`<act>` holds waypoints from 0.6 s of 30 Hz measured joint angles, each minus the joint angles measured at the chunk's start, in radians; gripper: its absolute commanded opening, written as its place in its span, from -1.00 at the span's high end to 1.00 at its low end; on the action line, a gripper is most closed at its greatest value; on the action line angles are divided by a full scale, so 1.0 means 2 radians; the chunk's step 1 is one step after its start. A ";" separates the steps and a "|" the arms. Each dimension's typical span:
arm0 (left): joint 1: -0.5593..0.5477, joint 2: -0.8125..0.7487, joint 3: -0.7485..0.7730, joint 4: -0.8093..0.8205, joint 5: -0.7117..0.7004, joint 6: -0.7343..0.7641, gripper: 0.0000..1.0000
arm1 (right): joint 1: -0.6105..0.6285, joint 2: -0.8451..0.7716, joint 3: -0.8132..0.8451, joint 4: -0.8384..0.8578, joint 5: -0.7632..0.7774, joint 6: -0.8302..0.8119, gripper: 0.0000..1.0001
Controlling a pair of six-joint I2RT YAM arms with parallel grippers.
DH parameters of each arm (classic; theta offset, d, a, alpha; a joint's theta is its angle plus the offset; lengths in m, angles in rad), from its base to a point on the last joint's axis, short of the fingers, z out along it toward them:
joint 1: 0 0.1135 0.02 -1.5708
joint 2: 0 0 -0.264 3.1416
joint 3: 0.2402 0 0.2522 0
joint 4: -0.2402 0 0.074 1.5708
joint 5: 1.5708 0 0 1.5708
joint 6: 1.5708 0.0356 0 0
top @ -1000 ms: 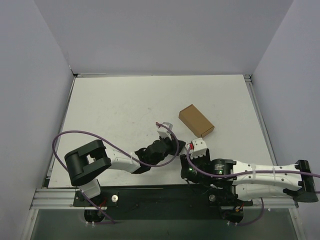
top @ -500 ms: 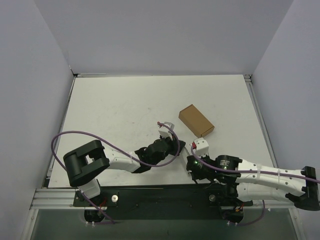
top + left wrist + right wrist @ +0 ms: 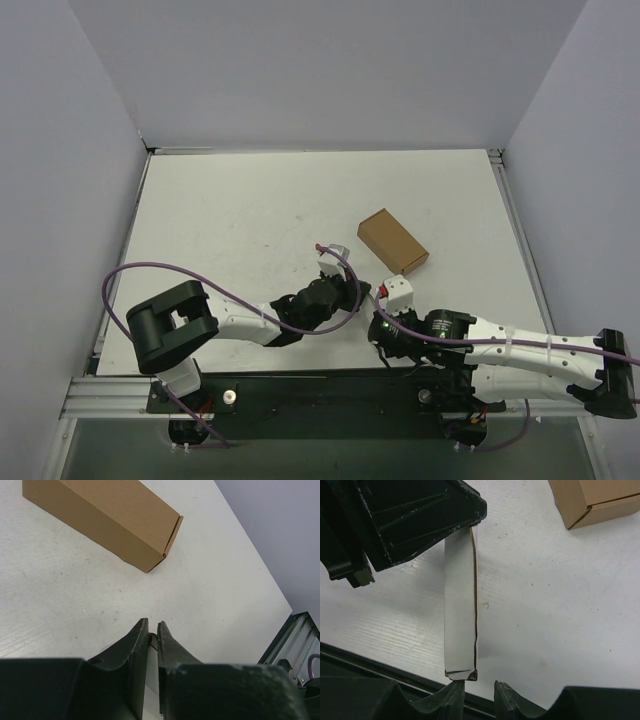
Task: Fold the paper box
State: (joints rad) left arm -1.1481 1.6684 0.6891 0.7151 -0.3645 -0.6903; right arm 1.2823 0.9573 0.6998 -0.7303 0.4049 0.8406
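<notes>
Paper box (image 3: 460, 605), narrow white strip, brown-edged

Your two arms wear white shells between black joint housings: the left arm (image 3: 240, 325) ends at a bulky black base motor, the right arm (image 3: 530, 355) carries a small green light (image 3: 385, 325). A purple cable (image 3: 150, 268) trails along each. Both the left claw (image 3: 153, 627) and the right claw (image 3: 478, 687) have dark, scuffed, tapering fingers.
</notes>
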 measured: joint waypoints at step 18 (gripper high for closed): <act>-0.002 0.001 0.003 -0.004 -0.003 0.004 0.68 | 0.015 0.031 0.000 0.016 0.003 -0.034 0.46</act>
State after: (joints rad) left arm -1.1515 1.6695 0.6956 0.7063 -0.3714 -0.6827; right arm 1.3117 1.0203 0.6994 -0.6991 0.4114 0.7734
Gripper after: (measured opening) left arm 0.199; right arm 0.251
